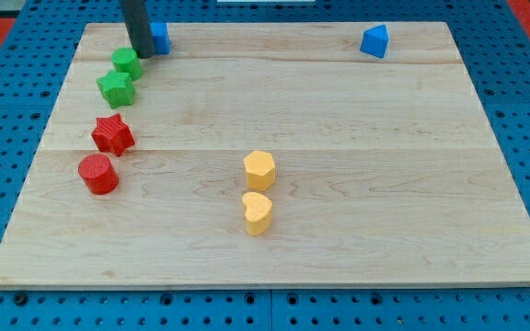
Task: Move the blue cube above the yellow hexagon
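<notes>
The blue cube (160, 38) sits near the board's top left, partly hidden behind my dark rod. My tip (143, 55) rests on the board at the cube's left side, touching or nearly touching it. The yellow hexagon (259, 170) stands near the board's middle, well below and to the right of the cube. A yellow heart-shaped block (257, 213) sits just below the hexagon.
A green block (126, 62) and a green star (116, 89) lie just below my tip. A red star (112, 134) and a red cylinder (97, 174) sit at the left. A second blue block (374, 41) is at the top right.
</notes>
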